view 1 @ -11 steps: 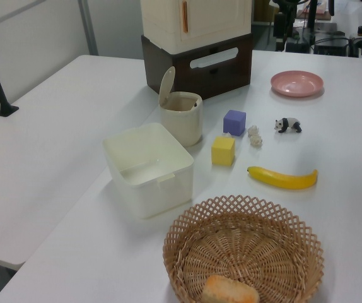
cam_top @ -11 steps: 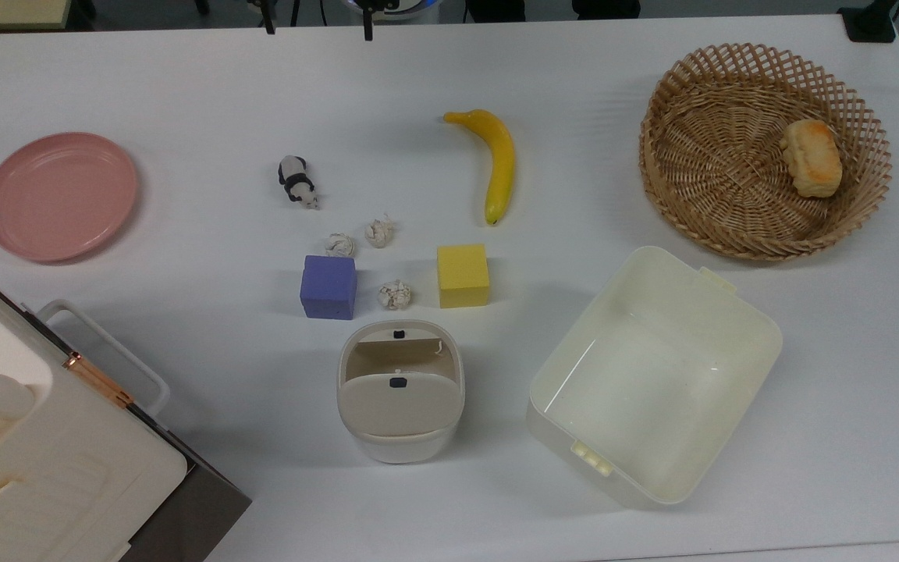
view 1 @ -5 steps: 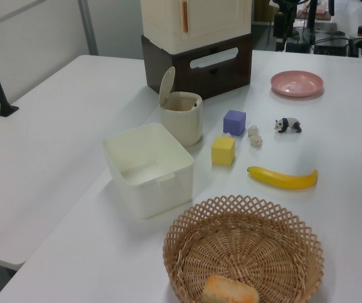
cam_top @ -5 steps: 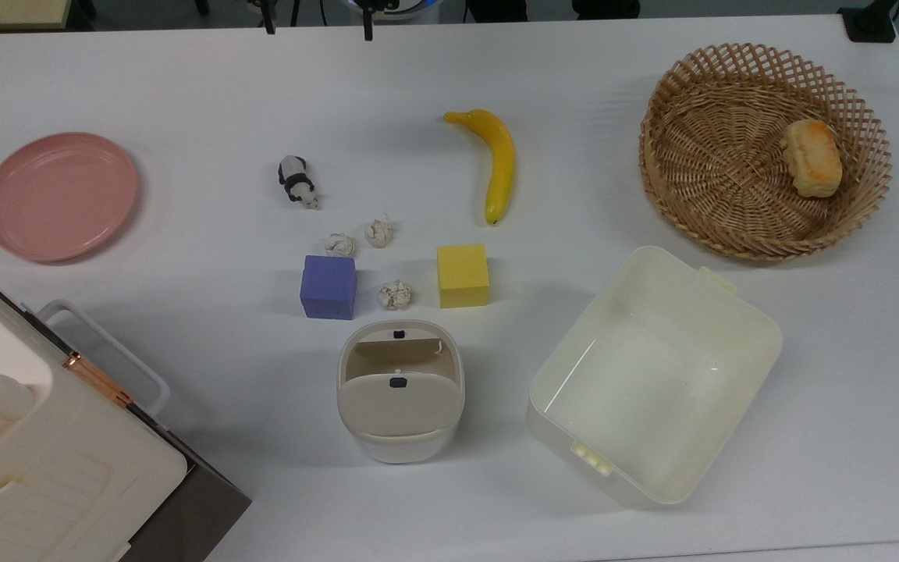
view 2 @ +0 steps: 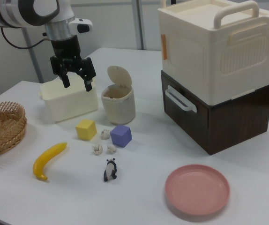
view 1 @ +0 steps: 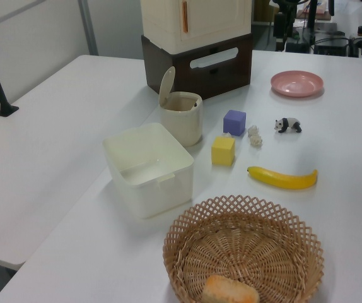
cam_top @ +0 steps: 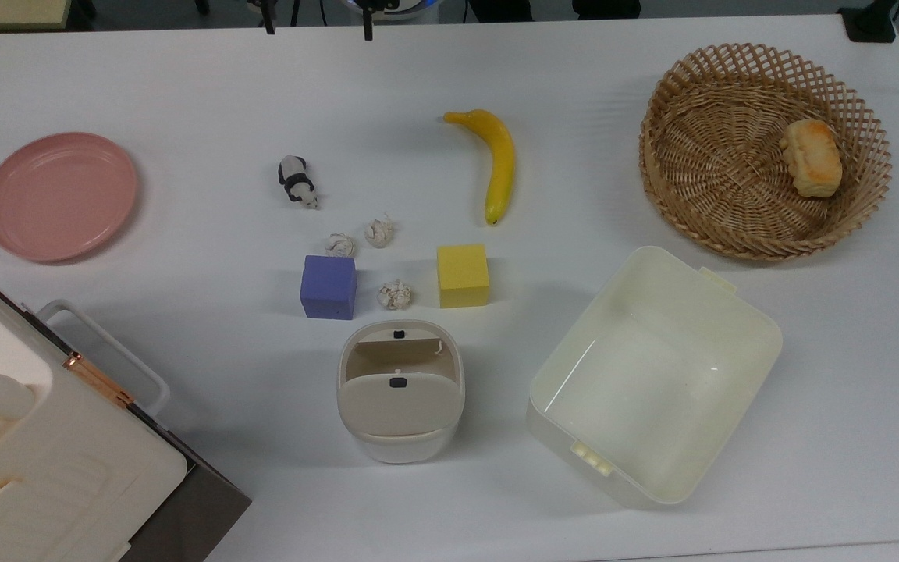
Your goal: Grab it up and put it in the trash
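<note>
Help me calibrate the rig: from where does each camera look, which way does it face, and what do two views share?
Top view: overhead, facing straight down on the table.
Left view: raised beyond the basket end, facing the plate.
Right view: raised at the plate end, facing the basket; the gripper hangs open here.
All share the trash.

We see a pink plate (cam_top: 59, 195), a yellow banana (cam_top: 499, 160), a yellow cube (cam_top: 463, 275), a purple cube (cam_top: 328, 286), a black-and-white panda (cam_top: 296, 181), a tan lattice-woven basket (cam_top: 762, 148) and the cream-beige trash (cam_top: 400, 390).
</note>
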You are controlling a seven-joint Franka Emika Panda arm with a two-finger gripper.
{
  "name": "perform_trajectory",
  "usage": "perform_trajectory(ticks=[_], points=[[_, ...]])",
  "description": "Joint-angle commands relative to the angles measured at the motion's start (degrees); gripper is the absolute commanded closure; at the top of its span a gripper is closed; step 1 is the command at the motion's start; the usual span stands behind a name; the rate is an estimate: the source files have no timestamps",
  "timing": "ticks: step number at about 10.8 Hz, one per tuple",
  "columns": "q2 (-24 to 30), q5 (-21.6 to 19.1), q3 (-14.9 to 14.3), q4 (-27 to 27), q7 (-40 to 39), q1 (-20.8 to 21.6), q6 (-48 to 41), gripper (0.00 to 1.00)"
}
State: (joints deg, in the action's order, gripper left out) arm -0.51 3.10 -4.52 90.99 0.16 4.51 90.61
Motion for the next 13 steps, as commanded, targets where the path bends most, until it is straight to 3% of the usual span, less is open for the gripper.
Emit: perform_trajectory(ticks=[1,13], points=[[0.2,-0.8,-0.4,-0.1,-1.5,0.1,-0.4,0.00],[-4.2,-1.0,-0.2,0.0,-1.6,0.6,4.0,0.00]])
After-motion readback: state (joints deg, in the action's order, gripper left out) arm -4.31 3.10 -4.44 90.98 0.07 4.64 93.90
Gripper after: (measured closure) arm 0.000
